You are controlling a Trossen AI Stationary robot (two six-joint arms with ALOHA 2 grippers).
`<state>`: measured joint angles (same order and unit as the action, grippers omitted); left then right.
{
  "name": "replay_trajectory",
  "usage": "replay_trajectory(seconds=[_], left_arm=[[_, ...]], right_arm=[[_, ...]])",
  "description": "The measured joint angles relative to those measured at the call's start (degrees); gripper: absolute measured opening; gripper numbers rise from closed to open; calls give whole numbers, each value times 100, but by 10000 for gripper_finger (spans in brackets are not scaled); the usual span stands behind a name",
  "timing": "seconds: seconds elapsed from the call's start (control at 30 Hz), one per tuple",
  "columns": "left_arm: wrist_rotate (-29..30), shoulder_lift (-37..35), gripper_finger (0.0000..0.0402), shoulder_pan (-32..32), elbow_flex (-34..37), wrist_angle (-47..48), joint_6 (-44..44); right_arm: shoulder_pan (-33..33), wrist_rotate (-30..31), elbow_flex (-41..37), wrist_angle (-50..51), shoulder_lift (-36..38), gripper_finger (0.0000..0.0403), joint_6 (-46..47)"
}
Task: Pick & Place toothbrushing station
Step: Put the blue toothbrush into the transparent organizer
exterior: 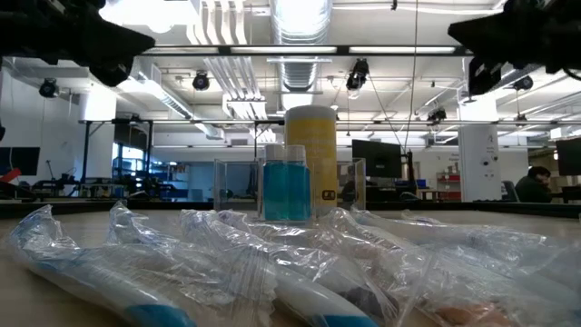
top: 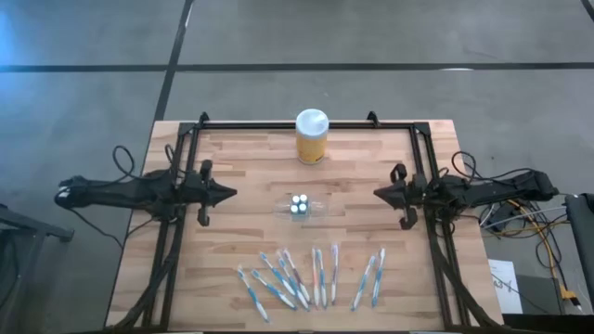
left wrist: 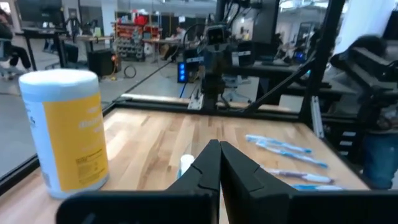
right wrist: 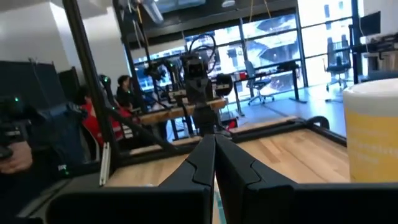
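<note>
The clear plastic holder (top: 300,207) stands upright on its base at the table's middle, white-capped tubes in it; the low view shows it (exterior: 289,189) with blue inside. Several blue-and-white toothbrushes (top: 306,276) in clear wrappers lie flat along the near edge, large in the low view (exterior: 272,272). My left gripper (top: 232,194) is shut and empty at the left, pointing level toward the holder. My right gripper (top: 376,193) is shut and empty at the right, facing it. Each wrist view looks along shut fingers (left wrist: 219,149) (right wrist: 214,140) at the other arm.
A yellow jar with a white lid (top: 312,135) stands at the far middle, behind the holder. A black frame (top: 278,126) runs along the table's far edge and both sides. Bare wood lies between each gripper and the holder.
</note>
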<state>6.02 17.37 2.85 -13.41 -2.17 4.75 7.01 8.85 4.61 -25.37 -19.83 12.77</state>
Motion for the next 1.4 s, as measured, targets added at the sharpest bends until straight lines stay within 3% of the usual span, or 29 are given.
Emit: replay_trajectory(seconds=[0.17, 0.37, 0.5, 0.67, 0.77, 1.07, 1.4], left_arm=[[-9, -307, 15, -1, 51, 242, 5], [-14, -422, 15, 0, -92, 317, 4], [-187, -414, 11, 0, -118, 574, 22], [-255, -396, 9, 0, -121, 1002, 26], [-258, -396, 11, 0, -122, 1133, 116], [-358, -399, 14, 0, -123, 1070, -119], [-352, -399, 9, -2, -125, 1061, -406]], right_arm=[[0, 211, 781, 1196, -368, 8, 379], [219, 524, 2097, 4006, -1364, 8, 2385], [946, 595, 2998, 5271, -2305, 8, 3518], [2031, 1382, 4292, 7518, -3535, 8, 5408], [2594, 1476, 4851, 8650, -4183, 8, 6619], [3456, 324, 5306, 8797, -5708, 22, 8167], [3558, -196, 5176, 8280, -6434, 141, 9324]])
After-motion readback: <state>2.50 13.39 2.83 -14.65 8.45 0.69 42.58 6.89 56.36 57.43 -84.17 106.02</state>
